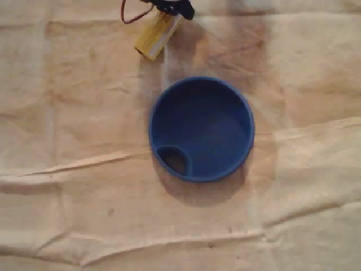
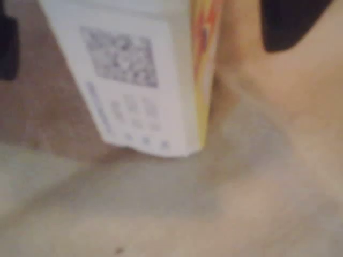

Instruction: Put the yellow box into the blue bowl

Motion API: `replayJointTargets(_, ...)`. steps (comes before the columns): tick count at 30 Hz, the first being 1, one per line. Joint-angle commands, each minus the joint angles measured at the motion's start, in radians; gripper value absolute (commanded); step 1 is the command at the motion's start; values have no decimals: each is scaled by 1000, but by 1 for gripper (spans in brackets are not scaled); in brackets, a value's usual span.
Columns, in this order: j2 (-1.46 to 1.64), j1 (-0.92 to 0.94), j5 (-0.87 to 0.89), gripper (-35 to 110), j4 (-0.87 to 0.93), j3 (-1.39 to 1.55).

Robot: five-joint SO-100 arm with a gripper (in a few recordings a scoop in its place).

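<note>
Cropped and blurred
Overhead view's top edge is cropping the gripper (image 1: 171, 8), which is hiding one end of the box (image 1: 157, 36); wrist-view print is blurring.

One yellow box (image 1: 157, 35), one blue bowl (image 1: 201, 129), seemingly one cloth (image 1: 84, 169).

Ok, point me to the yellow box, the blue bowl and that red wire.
yellow box (image 1: 157, 38), overhead view, middle of its upper face.
blue bowl (image 1: 208, 130), overhead view, bare inner floor.
red wire (image 1: 123, 13), overhead view, the bend of its loop.
</note>
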Motion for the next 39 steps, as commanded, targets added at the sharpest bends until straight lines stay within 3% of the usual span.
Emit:
replayJointTargets(1,17,-8,3,25,0,-44)
replayJointTargets(14,14,-3,3,24,0,-43)
replayJointTargets(29,14,3,3,0,0,-43)
replayJointTargets(39,31,8,3,0,15,-52)
